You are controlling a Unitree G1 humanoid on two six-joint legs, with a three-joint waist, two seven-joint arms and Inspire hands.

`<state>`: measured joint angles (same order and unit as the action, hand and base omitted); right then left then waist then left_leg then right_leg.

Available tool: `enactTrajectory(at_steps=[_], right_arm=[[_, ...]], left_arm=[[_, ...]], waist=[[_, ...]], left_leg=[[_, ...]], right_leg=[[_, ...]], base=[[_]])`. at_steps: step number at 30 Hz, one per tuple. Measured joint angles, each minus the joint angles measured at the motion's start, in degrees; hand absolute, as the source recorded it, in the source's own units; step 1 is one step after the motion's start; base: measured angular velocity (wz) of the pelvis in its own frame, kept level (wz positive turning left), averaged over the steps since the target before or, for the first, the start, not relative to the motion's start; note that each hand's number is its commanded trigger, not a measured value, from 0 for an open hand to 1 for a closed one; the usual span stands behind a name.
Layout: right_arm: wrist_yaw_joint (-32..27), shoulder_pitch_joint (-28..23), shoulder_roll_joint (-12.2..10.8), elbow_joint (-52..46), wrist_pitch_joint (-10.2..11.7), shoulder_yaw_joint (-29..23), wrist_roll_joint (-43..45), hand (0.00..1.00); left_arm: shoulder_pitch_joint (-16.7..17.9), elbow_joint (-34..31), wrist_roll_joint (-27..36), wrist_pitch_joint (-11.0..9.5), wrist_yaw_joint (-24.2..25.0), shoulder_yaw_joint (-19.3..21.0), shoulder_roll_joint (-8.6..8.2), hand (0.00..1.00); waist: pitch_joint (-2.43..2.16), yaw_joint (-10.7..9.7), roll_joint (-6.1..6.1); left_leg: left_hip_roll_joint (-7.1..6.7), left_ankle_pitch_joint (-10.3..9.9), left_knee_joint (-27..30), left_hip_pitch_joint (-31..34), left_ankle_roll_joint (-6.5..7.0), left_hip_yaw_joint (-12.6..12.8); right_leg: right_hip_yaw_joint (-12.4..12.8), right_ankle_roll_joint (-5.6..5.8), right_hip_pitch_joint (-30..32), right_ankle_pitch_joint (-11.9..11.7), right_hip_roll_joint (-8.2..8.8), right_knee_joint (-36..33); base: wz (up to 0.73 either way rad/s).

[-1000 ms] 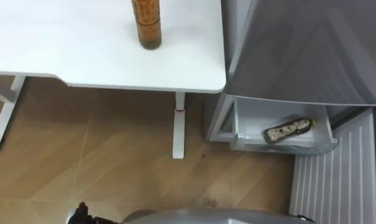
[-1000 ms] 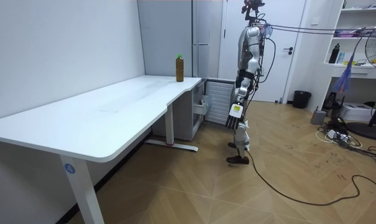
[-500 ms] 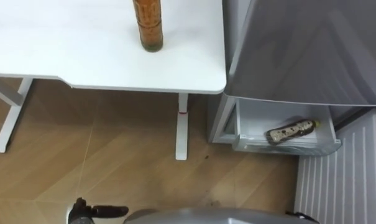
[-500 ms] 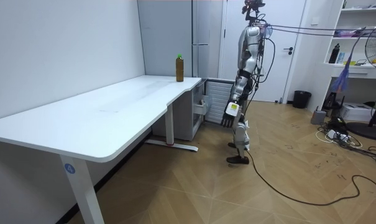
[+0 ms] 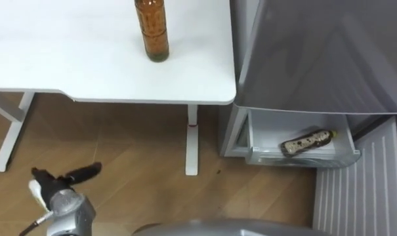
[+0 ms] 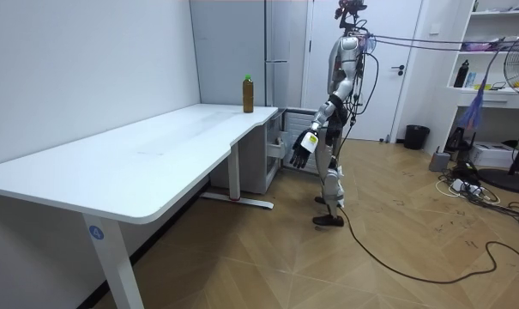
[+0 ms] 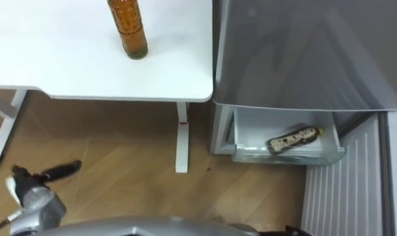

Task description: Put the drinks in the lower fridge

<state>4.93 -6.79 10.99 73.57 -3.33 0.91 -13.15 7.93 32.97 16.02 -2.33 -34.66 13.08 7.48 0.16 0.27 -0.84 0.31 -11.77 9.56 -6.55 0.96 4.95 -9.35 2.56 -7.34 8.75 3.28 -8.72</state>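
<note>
A brown drink bottle (image 5: 152, 29) stands upright near the right end of the white table (image 5: 67, 65); it also shows as the bottle (image 6: 248, 94) with a green cap in the room view. A second drink bottle (image 5: 306, 141) lies on its side in the open lower fridge drawer (image 5: 254, 141). My left hand (image 5: 57, 185) is raised low at the left over the floor, fingers straight and holding nothing, well short of the table. In the room view that hand (image 6: 302, 148) reaches forward at hip height.
The grey fridge (image 5: 316, 52) stands right of the table, its ribbed white lower door (image 5: 362, 190) swung open at the right. A white table leg (image 5: 191, 141) stands beside the drawer. Wooden floor lies between me and the table.
My left hand has swung up and forward from beside my leg and now shows over the floor. The view has shifted slightly.
</note>
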Motion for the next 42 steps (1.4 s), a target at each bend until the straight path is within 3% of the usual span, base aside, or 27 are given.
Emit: enactTrajectory(at_steps=[9,13,20,24,32,37,42], right_arm=[[0.0,0.0,-0.1,0.0,0.4,0.0,0.1,0.00],[0.1,0.0,-0.1,0.4,1.2,0.0,0.3,0.00],[0.2,0.3,-0.1,0.6,1.4,0.0,0.1,0.00],[1.4,0.6,0.1,2.2,1.4,-0.1,0.2,0.00],[1.6,1.0,0.2,2.9,1.2,-1.4,0.5,0.00],[2.8,0.9,0.2,4.5,1.1,-5.6,3.2,0.00],[4.5,0.4,0.2,4.6,0.7,-9.0,8.4,0.00]], left_arm=[[0.1,-17.9,-7.6,-2.7,-4.9,-0.7,0.06,0.00],[0.1,-25.5,-8.3,-3.0,-5.3,-0.9,0.06,0.00],[0.0,-33.2,-9.4,-4.0,-5.6,-1.7,0.36,0.00],[-0.1,-38.0,-9.4,-4.0,-3.4,-2.7,0.38,0.00],[-1.8,-38.7,-7.2,-4.1,1.7,-3.5,0.39,0.00],[-3.2,-38.7,-1.5,-4.1,5.9,-3.1,0.41,0.00],[-5.4,-38.6,-0.3,-3.9,10.9,-2.1,1.19,0.00]], waist=[[-0.38,0.0,0.20],[-0.28,-0.2,0.24],[-0.12,-1.3,0.56],[-0.10,-1.5,0.65],[0.16,-2.9,1.01],[0.41,-4.0,1.16],[0.67,-5.4,0.77]], left_leg=[[0.00,0.0,0.3,0.5,-0.01,-0.3],[0.00,0.0,0.1,-0.1,0.00,-0.4],[-0.02,0.0,-0.1,0.1,-0.01,-0.5],[-0.04,0.0,0.0,0.4,-0.01,-0.3],[0.00,0.0,0.0,0.5,0.00,-0.3],[0.03,0.0,-0.2,-0.1,-0.01,-0.2],[0.07,0.0,-0.3,-0.8,-0.01,0.0]], right_leg=[[-0.3,-0.01,0.0,0.0,0.00,0.1],[-0.4,-0.01,-0.6,0.0,-0.01,0.1],[-0.2,-0.01,-0.5,0.0,-0.01,0.2],[0.2,-0.01,0.4,0.0,-0.01,0.2],[0.6,-0.01,0.5,0.0,-0.15,0.1],[0.6,-0.01,0.6,0.0,-0.19,0.1],[1.1,-0.01,0.2,0.0,-0.27,0.1]], base=[[0.00],[0.00],[0.00],[-0.04],[-0.02],[-0.01],[-0.04]])
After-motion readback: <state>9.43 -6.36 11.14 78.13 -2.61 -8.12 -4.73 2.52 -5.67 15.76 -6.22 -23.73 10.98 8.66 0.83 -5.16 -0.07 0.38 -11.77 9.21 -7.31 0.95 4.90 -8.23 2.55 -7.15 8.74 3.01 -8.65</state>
